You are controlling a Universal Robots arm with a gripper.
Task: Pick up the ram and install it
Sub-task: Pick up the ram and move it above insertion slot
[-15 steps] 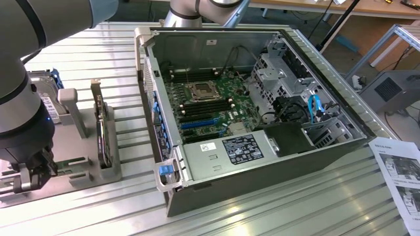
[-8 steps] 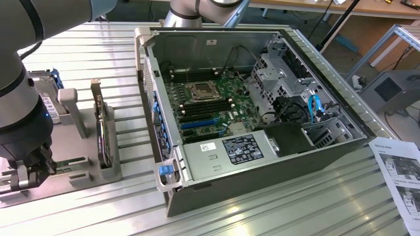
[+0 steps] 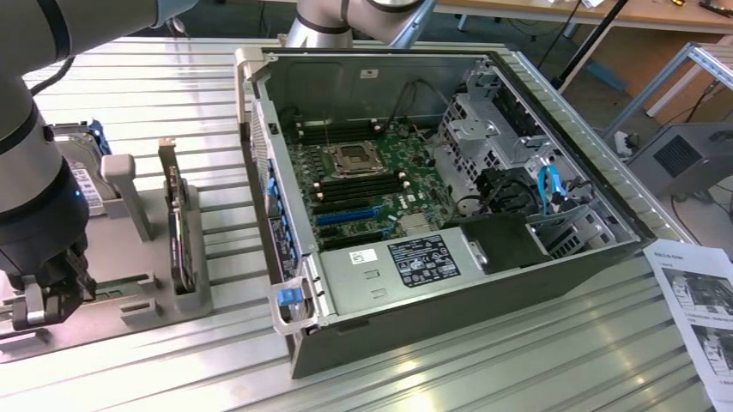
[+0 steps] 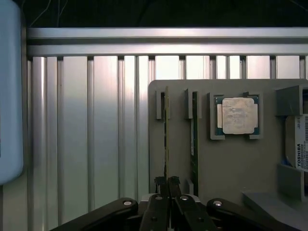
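Exterior view: the arm stands at the view's left, over a grey holder (image 3: pixel 129 225) on the ribbed aluminium table (image 3: pixel 458 369). The pincer (image 3: pixel 46 302) is low over the near left end of this holder.

Wrist view: the pincer (image 4: pixel 167 182) has both black fingertips (image 4: pixel 160 183) drawn together on the ram (image 4: pixel 166 130), clamped on its thin edge at one end. The ram is seen edge-on, a narrow green-gold strip. It is held upright above its slot in the grey holder (image 4: pixel 226 163), with its other end clear of the small grey brackets. It is lifted out.

A second green stick (image 4: pixel 194 139) stands in the neighbouring slot, just beside the ram and parallel to it, not touched by the fingers. Beyond that stick a square silver processor (image 4: pixel 237 115) lies flat in its own recess. A hard drive with a Toshiba label (image 4: pixel 300 149) sits at the holder's edge past the processor.

Exterior view, centre: the open computer case (image 3: pixel 481 296) lies on its side on the table, well apart from the pincer. The green motherboard (image 3: pixel 396 163) is exposed inside it, with black slots (image 3: pixel 357 184) near the processor socket (image 3: pixel 349 157). A printed sheet (image 3: pixel 699 318) lies at the view's right.
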